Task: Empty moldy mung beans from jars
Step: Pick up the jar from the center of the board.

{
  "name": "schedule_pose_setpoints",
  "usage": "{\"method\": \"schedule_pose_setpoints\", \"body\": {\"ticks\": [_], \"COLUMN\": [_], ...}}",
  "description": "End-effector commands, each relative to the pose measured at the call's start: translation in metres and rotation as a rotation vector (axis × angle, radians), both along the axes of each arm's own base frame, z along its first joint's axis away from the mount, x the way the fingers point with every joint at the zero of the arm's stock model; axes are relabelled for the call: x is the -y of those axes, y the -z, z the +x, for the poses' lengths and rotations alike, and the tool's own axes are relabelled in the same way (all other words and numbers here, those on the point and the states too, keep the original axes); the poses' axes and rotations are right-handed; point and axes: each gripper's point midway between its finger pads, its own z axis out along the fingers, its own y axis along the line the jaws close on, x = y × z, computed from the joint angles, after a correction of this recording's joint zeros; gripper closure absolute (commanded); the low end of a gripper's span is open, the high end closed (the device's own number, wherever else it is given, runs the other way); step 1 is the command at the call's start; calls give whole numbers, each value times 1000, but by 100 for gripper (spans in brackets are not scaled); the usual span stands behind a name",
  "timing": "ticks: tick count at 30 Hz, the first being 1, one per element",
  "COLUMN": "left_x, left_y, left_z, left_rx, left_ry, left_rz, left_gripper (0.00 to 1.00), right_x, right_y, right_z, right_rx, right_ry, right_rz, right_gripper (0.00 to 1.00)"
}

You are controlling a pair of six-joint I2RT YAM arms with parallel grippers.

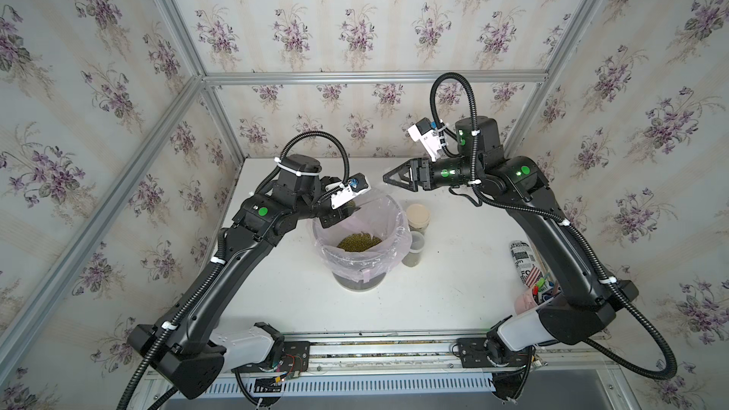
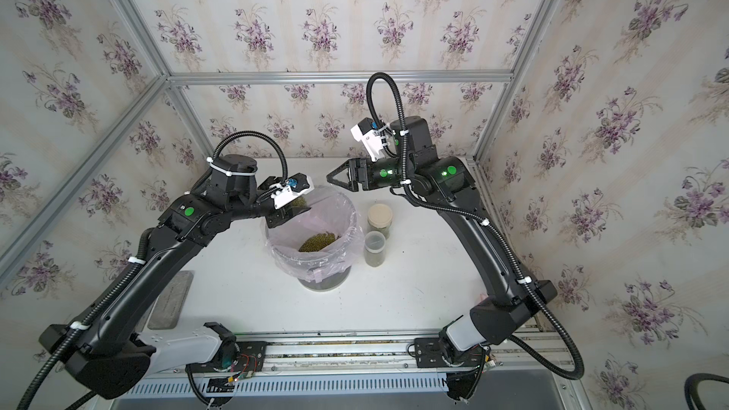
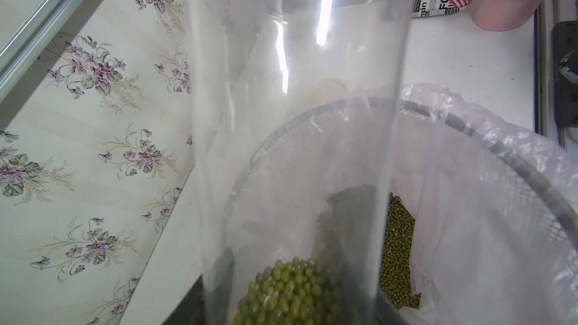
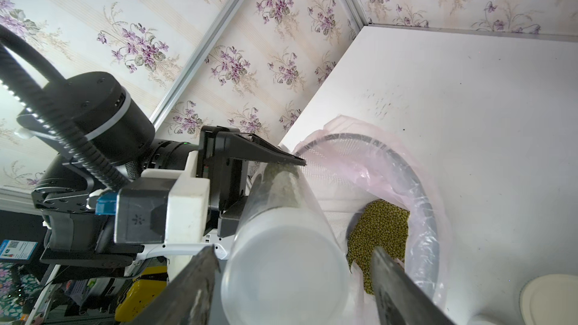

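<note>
1. Floral purple-sprigged wallpaper is walling in the white tabletop (image 1: 453, 297), and at its middle the round mesh bin lined with a thin pink plastic bag (image 1: 355, 262) is serving as my landmark.
2. A yellowish-green grainy heap of mung beans (image 1: 359, 241) is lying in the bottom of that bin.
3. My left gripper (image 4: 275, 187) is clamping the clear cylindrical jar (image 4: 281, 229) across its wall, tilted above the bin's rim on the side towards my left arm. The jar's own beans (image 3: 287, 289) are sitting at the end nearest my fingers.
4. Its round whitish end (image 4: 284, 276) is facing my right gripper (image 1: 388, 182), whose jaws are standing roughly three-quarters apart and holding nothing. I am judging that end to be the lid, in place.
5. A tan-lidded jar (image 1: 418, 214) and a shorter whitish-lidded jar (image 1: 416, 246) are waiting just beside the bin, towards my right arm.
6. I am expecting the jar to be stiff, smooth, slippery and fairly light, so I am favouring a firm hold across the mid-wall and a pinch on the lid's rim. The beans are looking loose and likely to roll, though mould may clump them.
7. My left arm is reaching forward, elbow bent and wrist rolled. My right arm is arching high beyond the bin, its gripper pointing sideways at the jar.
</note>
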Motion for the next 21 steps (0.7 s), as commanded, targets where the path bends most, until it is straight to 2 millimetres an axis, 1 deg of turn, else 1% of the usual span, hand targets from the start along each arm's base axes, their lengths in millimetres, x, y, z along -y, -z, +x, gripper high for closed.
{"method": "schedule_pose_setpoints", "body": {"ticks": [1, 6, 16, 21], "left_x": [3, 3, 3, 4], "left_y": [-8, -7, -6, -7], "left_z": [3, 3, 3, 3], "left_rx": [29, 28, 28, 29], "left_ry": [4, 5, 3, 4], "left_rz": [-23, -21, -20, -24], "left_gripper": [54, 54, 54, 54], "right_x": [1, 1, 0, -1], "right_y": [-3, -7, -13, -11], "right_z": [-1, -5, -13, -14], "right_rx": [18, 27, 28, 20], "right_ry": [-6, -20, -49, -60], "right_rz": [2, 14, 36, 40], "right_gripper": [28, 31, 41, 42]}}
